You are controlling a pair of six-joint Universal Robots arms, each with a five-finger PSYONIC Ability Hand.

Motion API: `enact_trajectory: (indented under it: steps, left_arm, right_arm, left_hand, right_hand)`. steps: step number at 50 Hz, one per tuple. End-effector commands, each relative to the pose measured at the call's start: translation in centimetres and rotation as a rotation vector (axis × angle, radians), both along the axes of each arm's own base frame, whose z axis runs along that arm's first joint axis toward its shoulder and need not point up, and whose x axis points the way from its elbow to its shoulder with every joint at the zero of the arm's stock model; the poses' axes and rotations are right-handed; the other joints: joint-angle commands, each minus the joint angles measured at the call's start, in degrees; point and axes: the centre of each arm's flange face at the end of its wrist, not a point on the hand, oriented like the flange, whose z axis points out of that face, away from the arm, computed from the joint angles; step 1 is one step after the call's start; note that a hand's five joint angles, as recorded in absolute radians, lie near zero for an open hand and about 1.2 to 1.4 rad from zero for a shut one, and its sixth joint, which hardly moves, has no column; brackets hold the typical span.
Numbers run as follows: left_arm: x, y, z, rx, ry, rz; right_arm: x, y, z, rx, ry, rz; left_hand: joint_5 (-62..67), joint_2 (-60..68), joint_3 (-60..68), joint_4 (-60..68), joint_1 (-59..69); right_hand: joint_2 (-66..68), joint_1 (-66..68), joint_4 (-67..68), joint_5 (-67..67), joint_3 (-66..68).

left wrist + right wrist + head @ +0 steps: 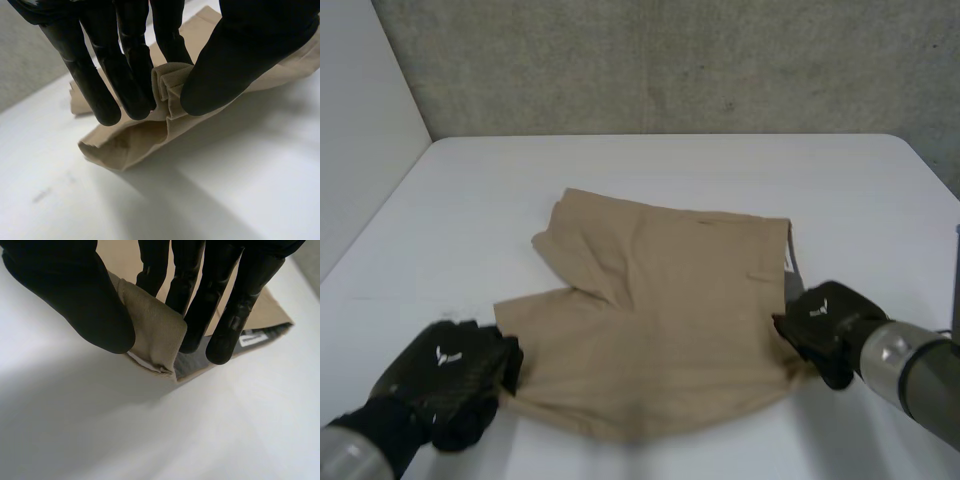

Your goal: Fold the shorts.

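The left hand [445, 375] pinches the bunched hem corner of the tan shorts [660, 310] between thumb and fingers. The right hand [823, 322] pinches their waistband corner. The shorts lie on the white table [720, 170]. The cloth looks light, soft and limp, so corners seem good holds.

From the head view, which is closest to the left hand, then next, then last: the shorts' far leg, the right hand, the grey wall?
1. far leg, just beyond the left hand.
2. right hand, across the shorts.
3. grey wall, behind the table.
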Motion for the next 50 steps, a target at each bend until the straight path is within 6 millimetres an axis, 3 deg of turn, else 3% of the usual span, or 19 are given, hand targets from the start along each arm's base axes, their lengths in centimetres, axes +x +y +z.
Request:
enact_trajectory:
  steps: [1, 5, 7, 8, 9, 15, 16, 22, 31, 35, 45, 50]
  left_arm:
    - [0.4, 2.1, 0.2, 0.078, -0.04, -0.032]
    - [0.1, 1.4, -1.1, 0.063, -0.035, -0.043]
    - [-0.1, 0.8, -1.5, 0.049, -0.034, -0.05]
    - [-0.3, 0.0, -1.4, 0.019, -0.031, -0.053]
    - [-0.4, -0.4, -1.3, -0.003, -0.029, -0.053]
    - [-1.5, -4.5, 2.4, -0.228, 0.033, -0.047]
    - [-1.8, -5.9, 3.2, -0.286, 0.045, -0.047]
    - [-3.5, -11.5, 3.3, -0.385, 0.069, -0.055]
    - [-9.9, -19.1, -2.2, -0.284, 0.053, -0.165]
    - [-11.1, -21.8, -4.5, -0.214, 0.032, -0.171]
    - [-12.5, -25.3, -8.8, -0.103, -0.047, -0.191]
    - [-12.5, -25.8, -9.3, -0.115, -0.115, -0.188]
  right_arm:
    - [-0.5, 1.4, 0.0, 0.021, 0.063, 0.052]
    - [-0.2, 1.3, -0.8, 0.004, 0.027, 0.044]
    - [-0.2, 1.1, -1.4, 0.002, 0.01, 0.032]
    - [-0.1, 0.9, -1.7, 0.003, 0.006, 0.028]
    - [-0.1, 0.8, -1.9, 0.007, 0.001, 0.025]
    - [0.0, 0.4, -3.1, 0.032, -0.012, 0.006]
    - [0.0, 0.5, -3.1, 0.032, -0.011, 0.004]
    - [0.0, 0.4, -3.1, 0.03, -0.014, 0.001]
    - [0.2, 0.2, -3.5, 0.002, -0.022, 0.007]
    - [0.3, 0.2, -3.7, -0.001, -0.021, 0.009]
    - [0.4, 0.1, -4.5, 0.017, -0.014, 0.007]
    - [0.2, 0.0, -4.6, 0.021, -0.012, 0.001]
  left_hand:
    - [13.08, 11.92, 11.75, 11.11, 18.11]
    - [10.44, 9.28, 9.11, 8.47, 15.47]
    - [-15.69, -16.85, -17.02, -17.66, -10.65]
    - [-40.14, -41.3, -41.47, -42.11, -35.11]
    - [-44.72, -45.88, -46.05, -46.69, -39.68]
    - [-44.6, -45.76, -45.93, -46.57, -39.56]
    - [-44.09, -45.26, -45.42, -46.07, -39.06]
    - [-40.9, -42.06, -42.23, -42.87, -35.86]
    - [-30.65, -31.81, -31.98, -32.62, -25.61]
    - [-28.95, -30.11, -30.28, -30.92, -23.92]
    - [-28.28, -29.44, -29.61, -30.25, -23.25]
    - [-14.52, -15.68, -15.85, -16.49, -9.49]
  right_hand:
    - [12.39, 23.97, 11.68, 13.64, 11.15]
    - [12.39, 23.97, 11.68, 13.64, 11.15]
    - [12.39, 23.97, 11.68, 13.64, 11.15]
    - [12.39, 23.97, 11.68, 13.64, 11.15]
    - [12.39, 23.97, 11.68, 13.64, 11.15]
    - [12.39, 23.97, 11.68, 13.64, 11.15]
    - [12.39, 23.97, 11.68, 13.64, 11.15]
    - [12.39, 23.97, 11.68, 13.64, 11.15]
    - [12.39, 23.97, 11.68, 13.64, 11.15]
    - [12.39, 23.97, 11.68, 13.64, 11.15]
    - [12.39, 23.97, 11.68, 13.64, 11.15]
    - [12.39, 23.97, 11.68, 13.64, 11.15]
